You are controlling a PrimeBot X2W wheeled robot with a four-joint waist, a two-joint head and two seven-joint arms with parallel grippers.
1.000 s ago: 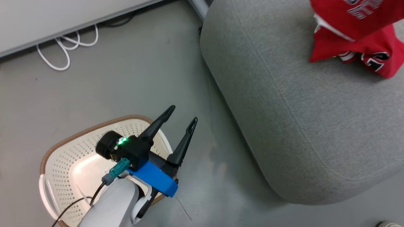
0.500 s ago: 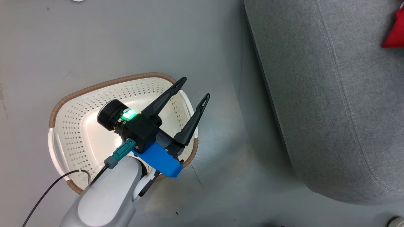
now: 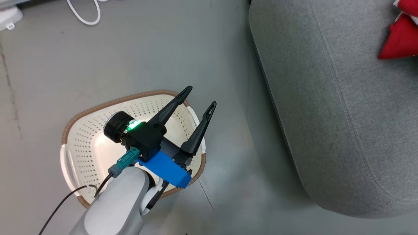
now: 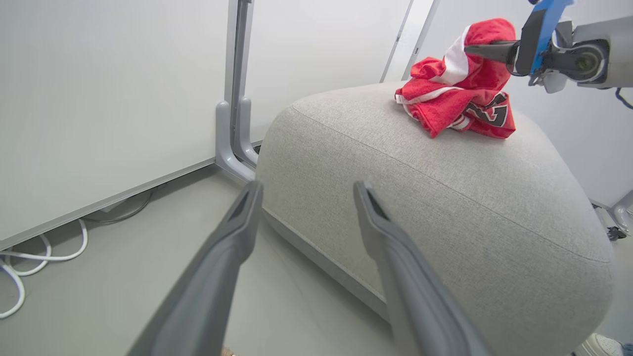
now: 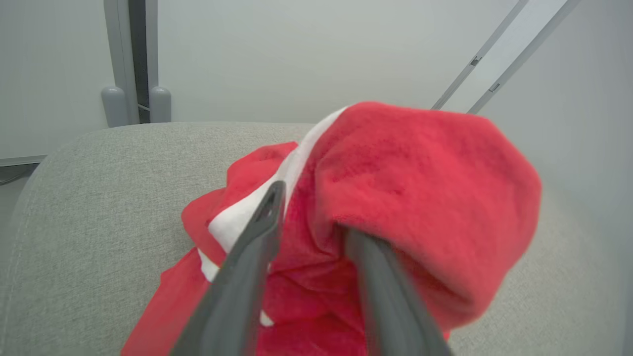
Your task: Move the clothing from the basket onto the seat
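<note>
Red jersey cloth, light and limp, will sag and snag, not slide; the clothing [image 4: 457,101] is best taken by pinching a raised fold at the top of the heap. It lies crumpled on the far right part of the seat [image 4: 445,198], well apart from the basket [image 3: 81,143] on the floor to the left, which holds no garment. The right gripper [image 5: 310,217] has its jaws parted, a fold hooding one finger. The left gripper [image 3: 201,96] hangs above the basket's right rim, jaws wide and empty. Since a second ago the head camera has swung: the jersey has slid to the picture's top right corner and the basket sits more central, while the left gripper keeps its pose.
</note>
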